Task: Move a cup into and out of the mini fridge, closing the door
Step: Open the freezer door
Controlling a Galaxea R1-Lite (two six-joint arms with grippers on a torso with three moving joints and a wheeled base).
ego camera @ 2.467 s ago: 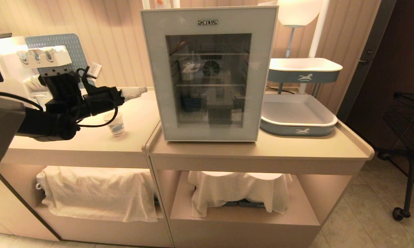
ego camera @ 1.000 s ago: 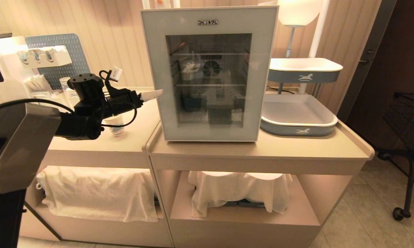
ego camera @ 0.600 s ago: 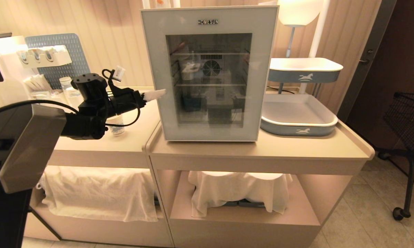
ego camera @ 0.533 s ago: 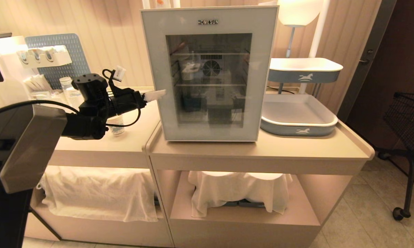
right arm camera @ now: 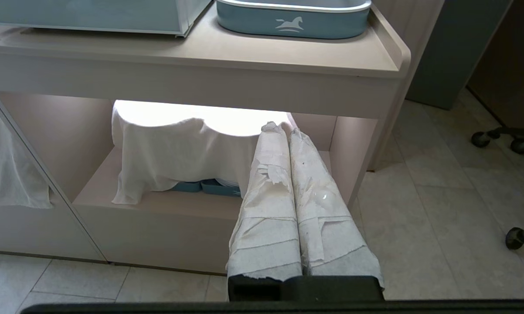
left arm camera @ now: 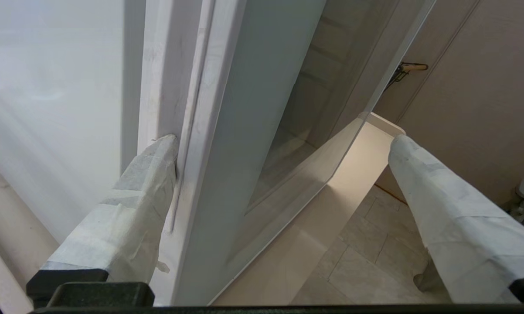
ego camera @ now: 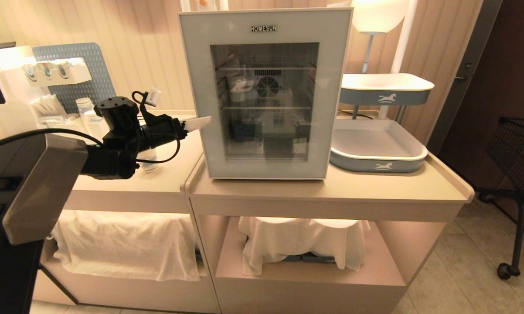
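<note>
1. The left gripper (left arm camera: 284,139) is spread wide at the left edge of the door (ego camera: 264,93), grasping nothing. The left wrist view shows what the head view cannot: one taped fingertip (left arm camera: 164,150) rests against the seam between the door's edge and the side wall of the mini fridge (left arm camera: 70,87), while the other finger hangs free out in front of the door's face.

2. In the head view only one white fingertip (ego camera: 199,123) shows, meeting the door's left edge about halfway up; the black arm trails back from it over the left counter (ego camera: 127,183).

3. The door is shut, flush with the cabinet, with the "HOMESUN" lettering at its top. Only the head view looks through the dark glass, showing wire shelves and the round fan at the back.

4. The cup (ego camera: 148,158) stands on the left counter, outside the fridge, mostly hidden behind the left arm and its cable; only its lower part shows.

5. The right gripper (right arm camera: 288,128) appears only in its own wrist view. Its two taped fingers are pressed together with nothing between them, pointing at the lower shelf of the counter under the fridge, where a white cloth (right arm camera: 175,152) is draped.

6. That same view catches the blue tray (right arm camera: 292,22) with a horse print on the counter edge above; the head view places it just to the right of the fridge.
</note>
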